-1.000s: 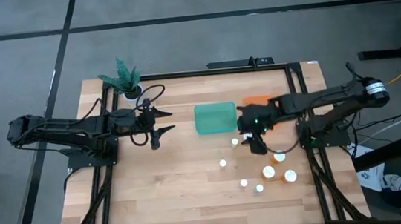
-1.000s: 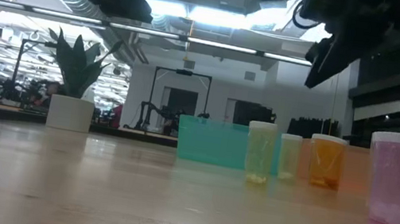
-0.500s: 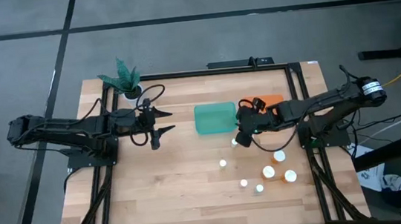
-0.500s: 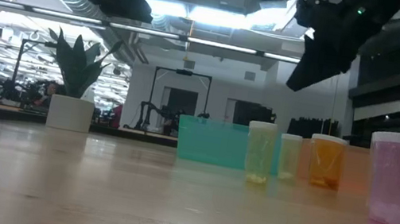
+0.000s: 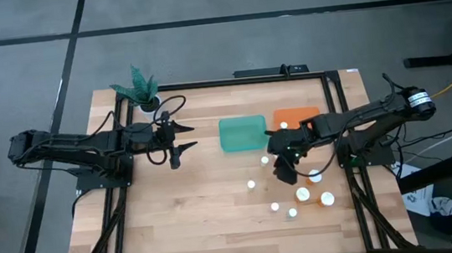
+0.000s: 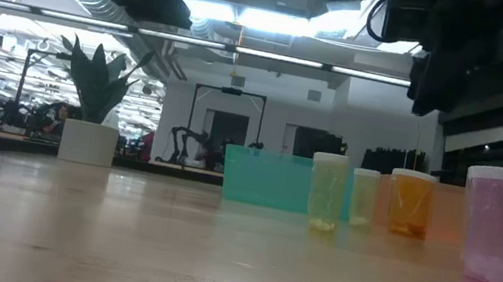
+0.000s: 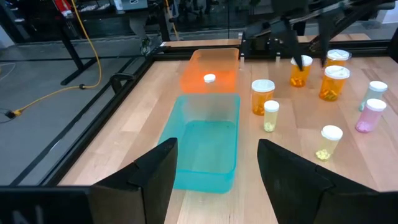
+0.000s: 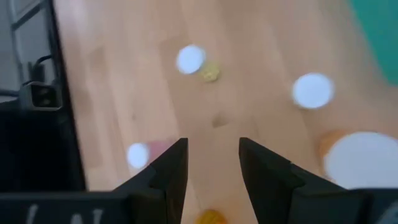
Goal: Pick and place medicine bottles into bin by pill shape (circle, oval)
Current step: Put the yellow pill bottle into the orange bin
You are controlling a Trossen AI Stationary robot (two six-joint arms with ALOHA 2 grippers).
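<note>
Medicine bottles [image 5: 303,194] are seen standing on the table [image 5: 211,221] near the teal bin [image 5: 243,133]. Right end effector [image 5: 285,167], open and empty, is positioned beside that bin; left end effector [image 5: 179,140], likewise open, is parked well apart.

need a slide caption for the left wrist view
Open left gripper faces a teal bin, orange bin and nine medicine bottles.

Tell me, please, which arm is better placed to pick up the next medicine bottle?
The right. Its gripper hangs open directly over the cluster of medicine bottles beside the teal bin and orange bin. The left gripper waits across the table, on the teal bin's far side.
</note>
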